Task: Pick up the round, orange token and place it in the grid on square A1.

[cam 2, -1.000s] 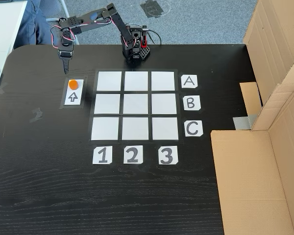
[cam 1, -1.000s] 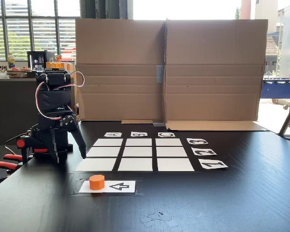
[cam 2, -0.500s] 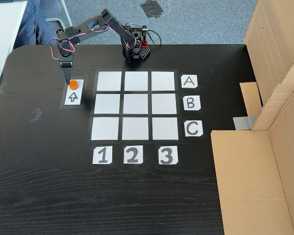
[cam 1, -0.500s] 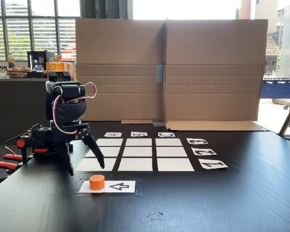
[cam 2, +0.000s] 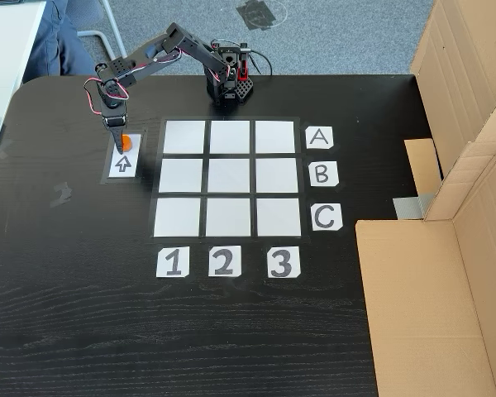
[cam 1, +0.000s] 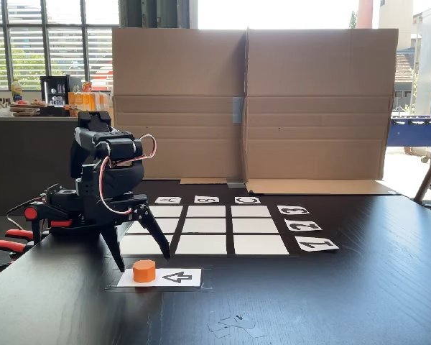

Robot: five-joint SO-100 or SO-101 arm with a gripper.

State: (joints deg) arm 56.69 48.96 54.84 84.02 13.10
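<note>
The token point(cam 1: 144, 271) sat on the left end of the arrow card point(cam 1: 176, 277), near of the grid point(cam 1: 201, 226). The gripper point(cam 1: 141, 263) straddled it, jaws spread wide and empty. It appeared light, rigid and matte; gripping across its curved sides seemed best.

Backlit by bright windows — sharp, table glare

The gripper point(cam 2: 119, 142) points down over the token point(cam 2: 126, 141), which lies partly hidden under the jaws on the arrow card point(cam 2: 123, 162). The grid point(cam 2: 229, 179) lies to the right of the jaws, apart from them.
</note>
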